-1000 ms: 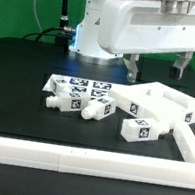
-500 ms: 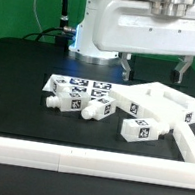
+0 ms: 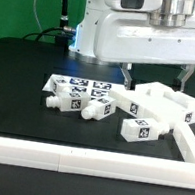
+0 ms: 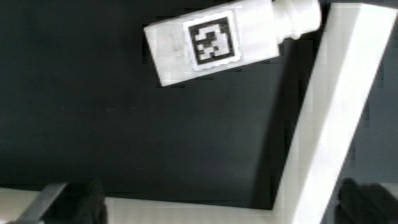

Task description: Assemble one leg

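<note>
Ideally the gripper (image 3: 157, 74), jaws apart and empty, should squarely straddle the leg (image 3: 138, 130) at its six o'clock in the exterior view.

This is a robotics lab. A white robot arm (image 3: 145, 37) stands on a black table (image 3: 19, 69) before a green backdrop (image 3: 23, 4), with a marker board (image 3: 79, 85) full of tags and white border rails (image 3: 36, 155) around the work area.
</note>
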